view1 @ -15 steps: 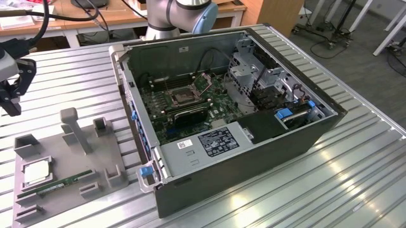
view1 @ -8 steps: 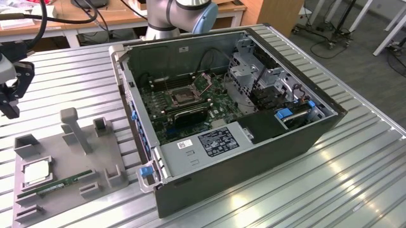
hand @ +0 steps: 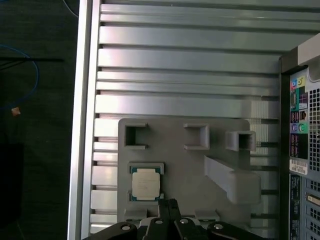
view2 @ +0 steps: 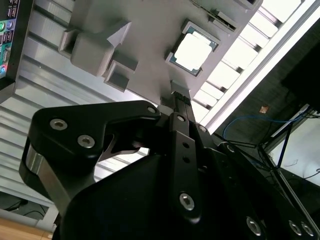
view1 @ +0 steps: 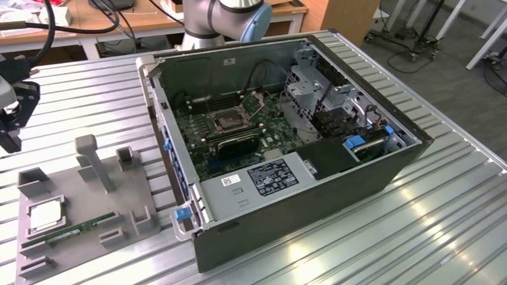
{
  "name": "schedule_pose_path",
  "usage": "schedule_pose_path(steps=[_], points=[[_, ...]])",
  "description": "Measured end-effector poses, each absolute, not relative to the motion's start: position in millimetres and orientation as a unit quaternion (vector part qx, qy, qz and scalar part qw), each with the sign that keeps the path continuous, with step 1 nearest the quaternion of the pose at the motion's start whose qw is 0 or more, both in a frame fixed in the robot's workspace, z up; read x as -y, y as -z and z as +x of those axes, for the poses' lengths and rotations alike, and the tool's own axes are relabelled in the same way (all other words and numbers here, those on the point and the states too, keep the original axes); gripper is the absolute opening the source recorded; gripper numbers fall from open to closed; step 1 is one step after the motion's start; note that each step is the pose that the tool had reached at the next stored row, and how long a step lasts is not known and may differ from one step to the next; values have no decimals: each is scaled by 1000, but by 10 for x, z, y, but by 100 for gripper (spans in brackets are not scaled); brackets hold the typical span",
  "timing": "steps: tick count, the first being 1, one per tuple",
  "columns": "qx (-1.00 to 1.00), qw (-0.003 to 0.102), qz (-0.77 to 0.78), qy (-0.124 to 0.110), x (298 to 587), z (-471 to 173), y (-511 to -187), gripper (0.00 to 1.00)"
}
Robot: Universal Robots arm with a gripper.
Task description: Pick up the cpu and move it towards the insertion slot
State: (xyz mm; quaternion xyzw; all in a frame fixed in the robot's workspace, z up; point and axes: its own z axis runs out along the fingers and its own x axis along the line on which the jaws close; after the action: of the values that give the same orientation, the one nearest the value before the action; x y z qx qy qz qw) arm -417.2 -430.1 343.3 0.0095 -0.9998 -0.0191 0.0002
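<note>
An edge recess of the grey tray (hand: pixel 185 165) is locating the cpu (hand: pixel 146 182) for pickup. The gripper (hand: pixel 171 204) is hovering nearby, fingers pressed together, empty.

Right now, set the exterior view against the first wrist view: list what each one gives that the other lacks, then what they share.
Exterior view: the insertion slot on the board inside the open computer case, and the green memory stick.
First wrist view: the case's rear panel with coloured ports, and a blue cable on the dark floor past the table's edge.
Both: the cpu seated in its recess of the grey tray, the ribbed metal table, and the claw above the tray, the cpu not grasped.
</note>
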Motion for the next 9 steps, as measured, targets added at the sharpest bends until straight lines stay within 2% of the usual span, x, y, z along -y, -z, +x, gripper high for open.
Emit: schedule_pose_path(steps=[9], points=[[1000, 0, 10, 19, 4315, -4245, -3387, 11]])
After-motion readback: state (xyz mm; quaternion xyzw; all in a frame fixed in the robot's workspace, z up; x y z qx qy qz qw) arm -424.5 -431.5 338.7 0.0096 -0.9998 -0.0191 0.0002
